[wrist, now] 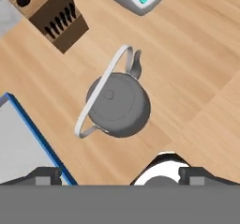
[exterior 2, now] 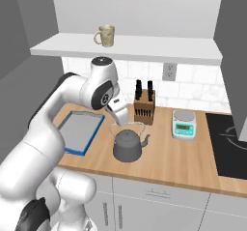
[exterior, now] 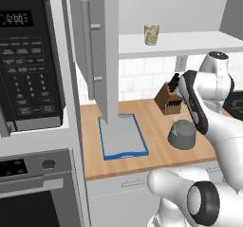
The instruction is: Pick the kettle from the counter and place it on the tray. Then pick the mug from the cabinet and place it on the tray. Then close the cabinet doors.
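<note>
- Kettle point(wrist: 119, 105) sits on the wooden counter point(exterior 2: 193, 152), apart from the blue-rimmed tray point(exterior 2: 79, 131) beside it, spout toward the scale point(exterior 2: 184, 124).
- Pincer point(wrist: 120, 175) hangs above the kettle with both tips spread wide, holding nothing; the wire handle point(wrist: 101, 89) arches untouched.
- Knife block point(exterior 2: 144, 107) stands just behind the kettle; the scale sits further along near the black cooktop point(exterior 2: 229, 143).
- Mug point(exterior 2: 105, 35) rests on the shelf point(exterior 2: 144, 46) of the open cabinet.
- One cabinet door point(exterior: 97, 50) hangs over the tray in the left base view, hiding its far end.
- Arm covers part of the kettle there; microwave point(exterior: 26, 55) stands at the left.
</note>
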